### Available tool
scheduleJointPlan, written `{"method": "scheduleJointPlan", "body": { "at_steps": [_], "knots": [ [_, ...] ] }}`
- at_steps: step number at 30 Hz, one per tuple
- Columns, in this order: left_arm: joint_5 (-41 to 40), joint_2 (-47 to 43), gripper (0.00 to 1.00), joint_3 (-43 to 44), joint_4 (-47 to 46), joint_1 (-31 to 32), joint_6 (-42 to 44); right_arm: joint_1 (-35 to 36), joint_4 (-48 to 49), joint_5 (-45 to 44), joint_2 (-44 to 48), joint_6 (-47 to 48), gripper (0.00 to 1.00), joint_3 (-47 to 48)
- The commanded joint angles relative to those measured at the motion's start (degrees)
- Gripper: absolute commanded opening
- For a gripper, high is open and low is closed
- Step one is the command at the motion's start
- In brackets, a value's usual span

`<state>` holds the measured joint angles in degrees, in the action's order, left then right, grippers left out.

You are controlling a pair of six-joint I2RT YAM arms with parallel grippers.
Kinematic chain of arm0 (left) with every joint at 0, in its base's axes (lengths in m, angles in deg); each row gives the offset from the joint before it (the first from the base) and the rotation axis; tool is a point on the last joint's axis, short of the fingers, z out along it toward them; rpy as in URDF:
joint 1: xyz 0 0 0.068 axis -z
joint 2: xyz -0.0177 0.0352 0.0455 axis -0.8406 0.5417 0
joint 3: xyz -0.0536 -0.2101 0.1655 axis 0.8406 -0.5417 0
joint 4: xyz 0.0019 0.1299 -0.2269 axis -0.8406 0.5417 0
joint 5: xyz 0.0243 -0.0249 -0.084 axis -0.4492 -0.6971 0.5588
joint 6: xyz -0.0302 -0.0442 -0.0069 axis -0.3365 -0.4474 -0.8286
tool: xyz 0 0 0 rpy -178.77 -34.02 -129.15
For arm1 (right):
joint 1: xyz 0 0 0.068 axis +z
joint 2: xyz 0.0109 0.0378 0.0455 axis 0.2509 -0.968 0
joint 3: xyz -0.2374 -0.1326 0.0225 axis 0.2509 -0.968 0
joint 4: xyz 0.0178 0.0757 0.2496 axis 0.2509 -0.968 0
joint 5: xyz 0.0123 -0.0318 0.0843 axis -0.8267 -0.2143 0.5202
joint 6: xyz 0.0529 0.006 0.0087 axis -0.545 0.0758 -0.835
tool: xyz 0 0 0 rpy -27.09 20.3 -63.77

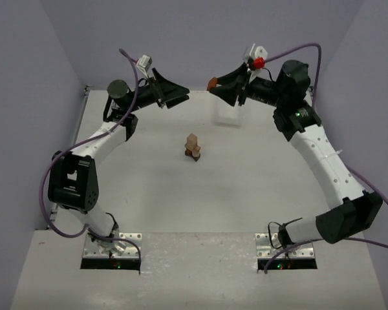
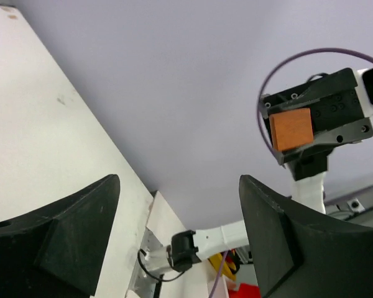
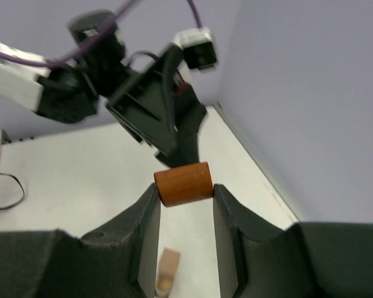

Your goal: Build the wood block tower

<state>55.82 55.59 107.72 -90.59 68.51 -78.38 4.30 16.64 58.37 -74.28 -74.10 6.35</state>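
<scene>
Lavender walls (image 1: pixel 200 32), white tabletop (image 1: pixel 149 194); soft even light

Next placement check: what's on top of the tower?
A light tan block tops the wood block tower, with nothing above it. It partly covers the darker blocks beneath.

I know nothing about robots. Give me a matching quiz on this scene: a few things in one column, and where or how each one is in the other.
Things:
1. left hand
2. right hand
3. block stack
4. white tray

States and places:
A. middle of the table
B. closed on an orange block
C. open, holding nothing
D. far side of the table, near the right hand

Pairs: 1-C, 2-B, 3-A, 4-D
</scene>
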Motion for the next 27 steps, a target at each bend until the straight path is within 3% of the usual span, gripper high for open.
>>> {"method": "scheduleJointPlan", "body": {
  "at_steps": [1, 7, 11, 16, 19, 23, 27],
  "knots": [
    [-8.7, -7.5, 0.79, 3.5, 19.0, -2.6, 17.0, 0.0, -41.8, -13.5, -5.4, 11.1, 0.11, 15.9],
    [-27.9, -15.5, 0.93, 7.0, 41.0, -3.0, 34.1, 0.1, -55.9, -25.0, -13.6, 11.8, 0.12, 27.4],
    [-38.5, -17.1, 1.00, 11.0, 51.6, -3.0, 38.6, 2.7, -64.8, -28.7, -19.3, 13.6, 0.12, 34.8],
    [-47.0, -16.9, 1.00, 11.7, 58.1, -3.0, 40.9, 5.7, -75.5, -43.3, -28.7, 12.9, 0.14, 47.1],
    [-49.2, -16.8, 1.00, 11.7, 58.9, -3.0, 42.2, 5.8, -78.7, -46.4, -31.1, 11.4, 0.14, 44.5],
    [-51.7, -16.9, 1.00, 12.0, 60.0, -3.3, 44.4, 5.9, -77.0, -51.8, -31.0, 7.4, 0.11, 29.9],
    [-52.6, -17.4, 1.00, 11.8, 60.9, -3.7, 45.9, 4.9, -67.3, -52.6, -25.8, 1.5, 0.11, 15.4]
  ]
}}
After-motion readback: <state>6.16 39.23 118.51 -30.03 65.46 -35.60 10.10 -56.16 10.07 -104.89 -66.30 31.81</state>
